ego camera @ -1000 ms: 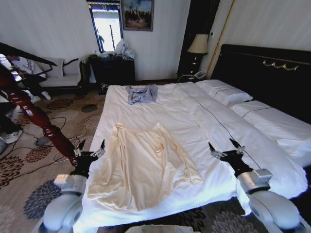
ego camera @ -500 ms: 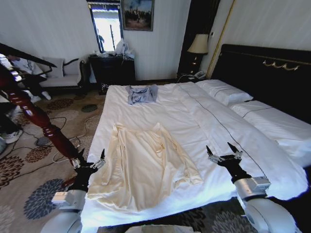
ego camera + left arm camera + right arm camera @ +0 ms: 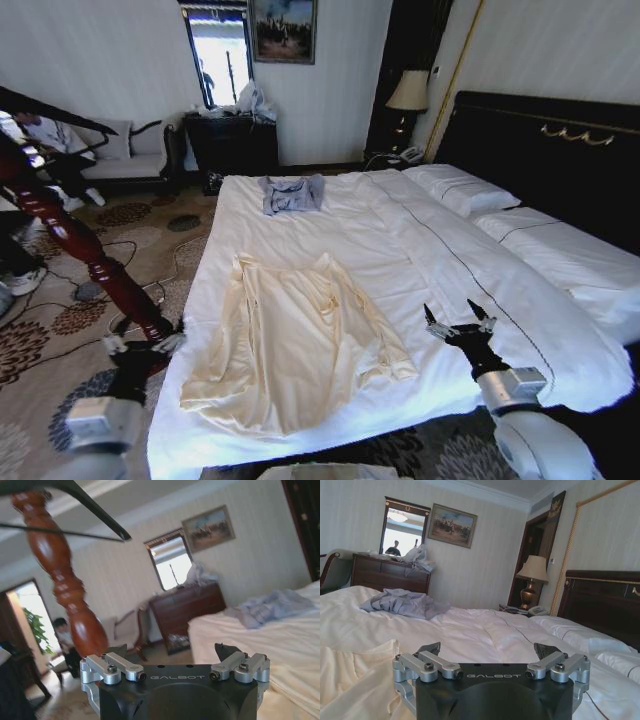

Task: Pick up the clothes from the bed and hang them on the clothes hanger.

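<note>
The clothes (image 3: 290, 340), a long cream garment, lie spread flat on the near left part of the bed (image 3: 400, 260) and show as pale folds (image 3: 355, 680) close to the right wrist camera. My left gripper (image 3: 143, 343) (image 3: 170, 652) is open, raised beside the bed's left edge and next to the dark red post (image 3: 80, 245). My right gripper (image 3: 458, 322) (image 3: 487, 652) is open over the white sheet, to the right of the garment and apart from it. The clothes hanger (image 3: 60, 112) (image 3: 100, 512), thin and black, hangs high at the far left by the post (image 3: 65, 580).
A small grey-blue garment (image 3: 292, 193) (image 3: 402, 603) lies at the bed's far end. The black headboard (image 3: 540, 140) and pillows are on the right. A dark dresser (image 3: 232, 140), a lamp (image 3: 408, 92) and a sofa stand behind. Cables (image 3: 120, 270) run over the patterned carpet on the left.
My left arm has drawn back and out to the left, off the bed's edge toward the post. The right gripper has pulled slightly back and lower. The garment has not moved.
</note>
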Motion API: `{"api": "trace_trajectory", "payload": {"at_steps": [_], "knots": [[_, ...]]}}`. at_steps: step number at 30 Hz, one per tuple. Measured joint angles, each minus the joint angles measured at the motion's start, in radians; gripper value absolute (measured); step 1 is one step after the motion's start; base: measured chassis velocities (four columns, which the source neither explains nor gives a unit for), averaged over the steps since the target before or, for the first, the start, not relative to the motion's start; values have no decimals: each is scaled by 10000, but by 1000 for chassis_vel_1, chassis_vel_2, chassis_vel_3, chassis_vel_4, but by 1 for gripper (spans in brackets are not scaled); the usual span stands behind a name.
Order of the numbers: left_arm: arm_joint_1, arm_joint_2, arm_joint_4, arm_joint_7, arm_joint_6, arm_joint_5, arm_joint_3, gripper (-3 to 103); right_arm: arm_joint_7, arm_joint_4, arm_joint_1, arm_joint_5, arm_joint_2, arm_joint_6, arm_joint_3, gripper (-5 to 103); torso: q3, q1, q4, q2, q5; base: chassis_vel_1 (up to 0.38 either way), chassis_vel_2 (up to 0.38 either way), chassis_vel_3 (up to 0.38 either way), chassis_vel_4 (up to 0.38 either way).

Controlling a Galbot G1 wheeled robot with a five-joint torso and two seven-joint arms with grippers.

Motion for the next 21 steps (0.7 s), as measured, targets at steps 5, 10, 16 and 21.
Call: {"api": "trace_trajectory", "payload": {"at_steps": [5,10,16,21], "knots": [[-324,220,17,-3,26,-719,-116,98,12,-29,35,-134,138,1,-161,100,0,0,-1,0,-2,0,0,0,0],[-692,578,35,323,-167,-1626,-462,98,18,-48,9,-146,163,1,-140,100,0,1,2,0,-1,0,0,0,0],[-1630,1434,42,327,-384,-2539,-639,98,27,-68,29,-156,296,1,-179,100,0,0,0,0,-2,0,0,0,0],[-2403,2436,48,216,-449,-2297,-211,97,31,-124,44,-198,487,-19,-331,100,0,1,1,-1,-2,0,0,0,0]]}}
